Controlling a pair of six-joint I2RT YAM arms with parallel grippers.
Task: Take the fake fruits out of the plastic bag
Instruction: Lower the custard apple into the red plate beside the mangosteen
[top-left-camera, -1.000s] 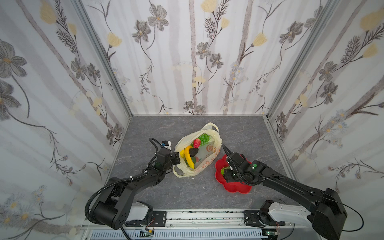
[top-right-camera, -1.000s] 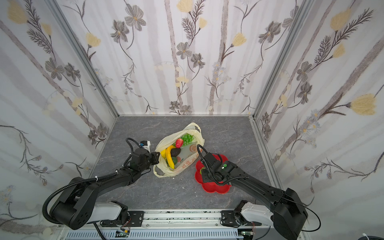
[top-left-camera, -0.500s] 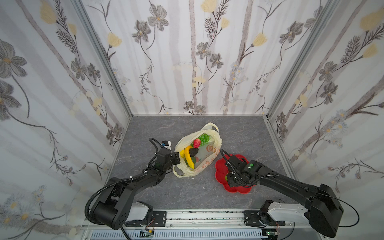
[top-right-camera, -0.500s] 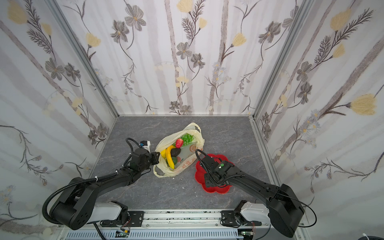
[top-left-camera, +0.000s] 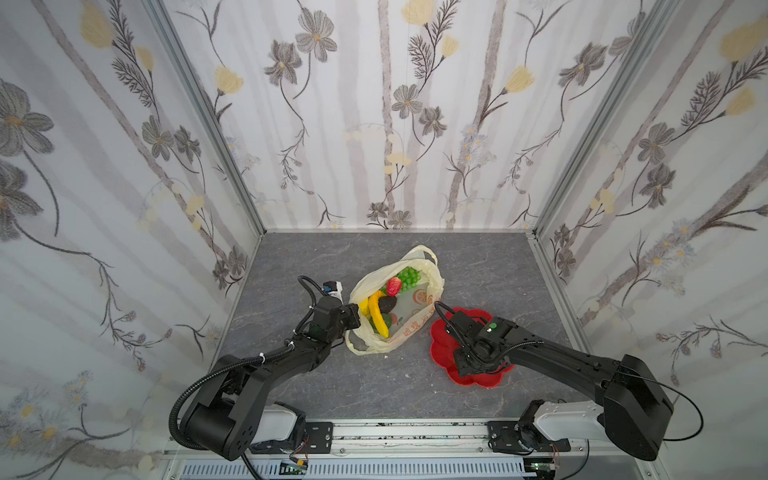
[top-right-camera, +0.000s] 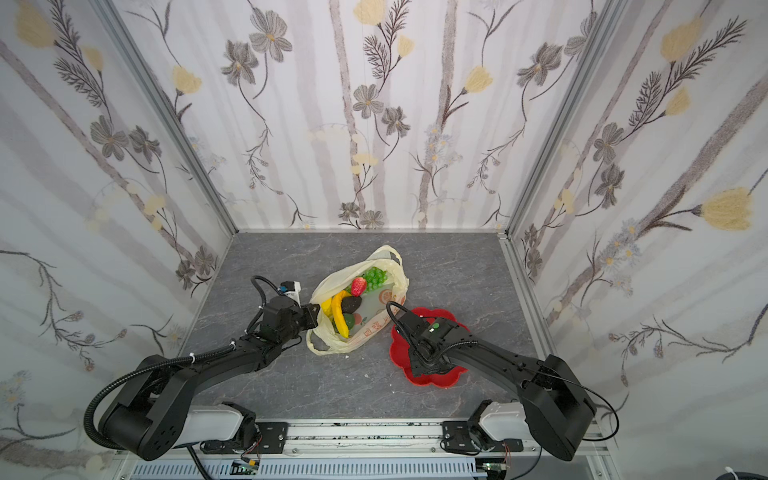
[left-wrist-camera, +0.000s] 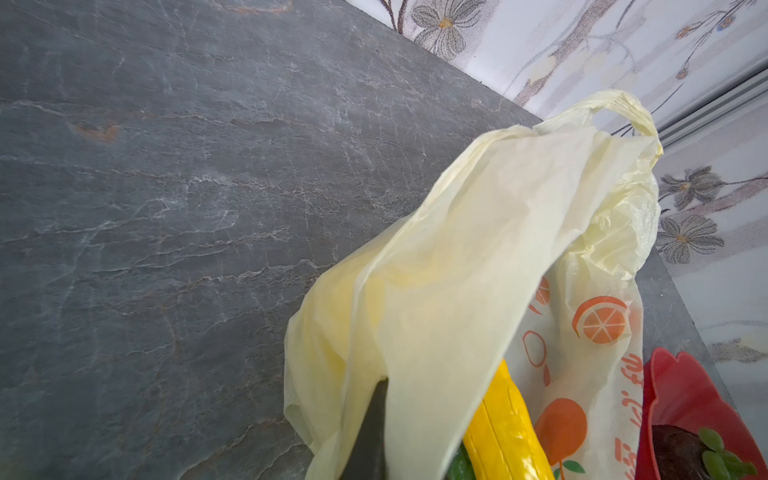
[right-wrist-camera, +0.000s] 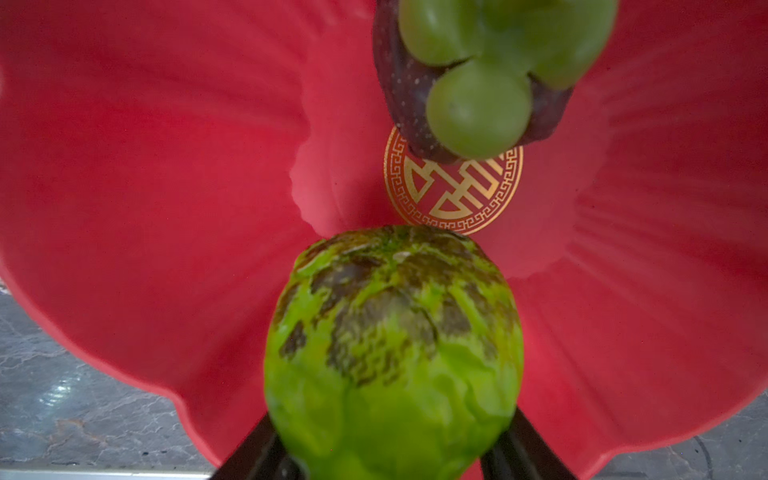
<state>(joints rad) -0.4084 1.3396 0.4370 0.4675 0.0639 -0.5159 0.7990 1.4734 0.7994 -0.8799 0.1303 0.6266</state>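
Flanking the custard apple (right-wrist-camera: 392, 353), the right jaws appear as two dark fingers (right-wrist-camera: 253, 453), one lying against each side of the bumpy green fruit. Whether they clamp it or merely bracket it cannot be told. The fruit sits low over the red flower-shaped plate (right-wrist-camera: 145, 187), close to the gold emblem (right-wrist-camera: 453, 187) at the plate's centre; contact with the plate cannot be judged. Beyond the emblem a dark mangosteen (right-wrist-camera: 399, 104) with green calyx lobes rests on the plate, apart from the custard apple. In both top views the right arm (top-left-camera: 486, 336) covers the middle of the plate and hides the jaws and both fruits.

The left jaws are clenched on the rim of the plastic bag (left-wrist-camera: 478, 249). In the left wrist view the pale-yellow film runs taut up to one dark finger (left-wrist-camera: 370, 436), which holds the bag's mouth raised. In both top views the left arm (top-left-camera: 332, 320) meets the bag's left edge. Inside the open bag lie the banana (top-left-camera: 377, 311), the strawberry (top-left-camera: 394, 286), the grape bunch (top-left-camera: 409, 277) and a dark fruit (top-left-camera: 388, 304). The bag lies near the middle of the grey, stone-patterned desk (top-left-camera: 316, 266), its printed side just beside the plate's left rim. Floral-papered walls (top-left-camera: 374, 124) enclose the desk on three sides.
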